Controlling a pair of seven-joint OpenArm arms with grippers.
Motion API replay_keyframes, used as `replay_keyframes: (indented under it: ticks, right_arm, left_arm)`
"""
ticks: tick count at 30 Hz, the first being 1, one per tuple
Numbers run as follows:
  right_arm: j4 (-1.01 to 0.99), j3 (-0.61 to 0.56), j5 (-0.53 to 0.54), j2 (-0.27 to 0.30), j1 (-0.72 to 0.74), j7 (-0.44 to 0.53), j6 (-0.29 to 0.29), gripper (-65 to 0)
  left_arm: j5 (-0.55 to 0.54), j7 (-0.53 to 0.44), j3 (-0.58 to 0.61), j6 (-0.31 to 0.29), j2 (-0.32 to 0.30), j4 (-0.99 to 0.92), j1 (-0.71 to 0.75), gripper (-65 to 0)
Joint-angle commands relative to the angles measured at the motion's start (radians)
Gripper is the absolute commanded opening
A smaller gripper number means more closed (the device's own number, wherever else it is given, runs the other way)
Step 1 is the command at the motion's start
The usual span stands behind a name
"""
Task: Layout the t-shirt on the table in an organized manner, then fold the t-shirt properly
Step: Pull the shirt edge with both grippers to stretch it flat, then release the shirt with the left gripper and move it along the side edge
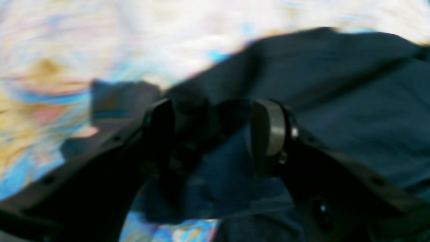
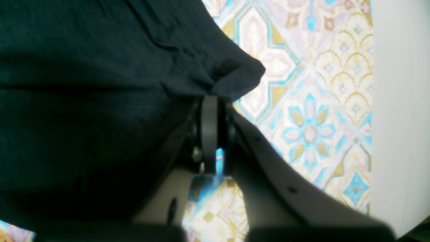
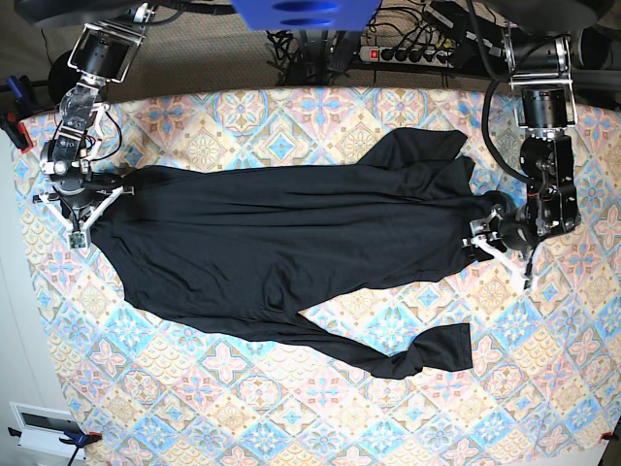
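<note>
Across the table (image 3: pixel 310 408) the t-shirt (image 3: pixel 281 248) lay stretched, still layout stage; my right gripper (image 2: pixel 210 101) pinched its edge, left gripper (image 1: pixel 215 134) gaped released, needing a fresh hold.

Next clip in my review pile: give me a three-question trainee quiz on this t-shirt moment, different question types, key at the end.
1. True or false: the right gripper is pinched shut on the t-shirt.
2. Multiple choice: the left gripper is
A) shut on a sleeve
B) open, jaws apart over the fabric
C) out of every view
3. Fill in: in the base view the garment lies stretched sideways across the patterned ____, not yet folded.

Key
1. True: its jaws are closed on a bunched edge of cloth.
2. B: the fingers stand apart above the cloth.
3. table
</note>
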Motion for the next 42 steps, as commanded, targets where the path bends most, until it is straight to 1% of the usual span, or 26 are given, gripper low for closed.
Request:
replay_keyframes:
  ticks: [1, 10, 14, 16, 18, 20, 24, 26, 29, 34, 37, 39, 42]
  right_arm:
    - [0.02, 0.004, 0.0, 0.015, 0.012, 0.017, -0.006, -65.0]
    - [0.018, 0.006, 0.0, 0.015, 0.013, 0.017, -0.006, -65.0]
    - [0.017, 0.006, 0.0, 0.015, 0.013, 0.017, -0.006, -65.0]
    - [0.018, 0.006, 0.0, 0.015, 0.013, 0.017, -0.006, -65.0]
    - [0.018, 0.006, 0.0, 0.015, 0.013, 0.017, -0.006, -65.0]
    - [0.018, 0.006, 0.0, 0.015, 0.013, 0.015, -0.006, -65.0]
    - [0.018, 0.006, 0.0, 0.015, 0.013, 0.015, -0.006, -65.0]
    - [0.018, 0.006, 0.0, 0.015, 0.013, 0.015, -0.006, -65.0]
    - [0.02, 0.006, 0.0, 0.015, 0.013, 0.015, -0.006, -65.0]
    - [0.02, 0.006, 0.0, 0.015, 0.013, 0.015, -0.006, -65.0]
    - [0.02, 0.006, 0.0, 0.015, 0.013, 0.015, -0.006, -65.0]
    - [0.021, 0.004, 0.0, 0.015, 0.013, 0.015, -0.006, -65.0]
    - [0.037, 0.004, 0.002, 0.002, 0.013, 0.015, -0.006, -65.0]
  left_arm:
    - [0.005, -0.014, -0.01, 0.004, -0.024, 0.016, -0.013, -31.3]
    - [0.004, -0.014, -0.011, 0.004, -0.021, 0.017, 0.013, -31.3]
    - [0.013, -0.021, -0.011, 0.004, 0.01, 0.011, 0.011, -31.5]
    - [0.013, -0.035, -0.008, 0.004, 0.017, 0.002, 0.008, -33.5]
    - [0.013, -0.086, -0.008, 0.004, 0.037, -0.034, -0.001, -38.7]
    - [0.014, -0.121, -0.007, 0.004, 0.042, -0.077, -0.03, -45.5]
    - [0.027, -0.176, -0.007, 0.004, 0.043, -0.235, -0.115, -64.2]
    - [0.045, -0.21, -0.007, 0.004, 0.04, -0.287, -0.149, -65.0]
    - [0.057, -0.249, -0.008, 0.004, 0.031, -0.288, -0.188, -65.0]
    - [0.064, -0.259, -0.011, 0.004, -0.01, -0.294, -0.277, -65.0]
    - [0.064, -0.272, -0.011, 0.004, -0.023, -0.301, -0.32, -65.0]
    - [0.074, -0.299, -0.01, 0.004, -0.023, -0.345, -0.362, -65.0]
    - [0.151, -0.341, -0.01, 0.004, -0.023, -0.475, -0.452, -65.0]
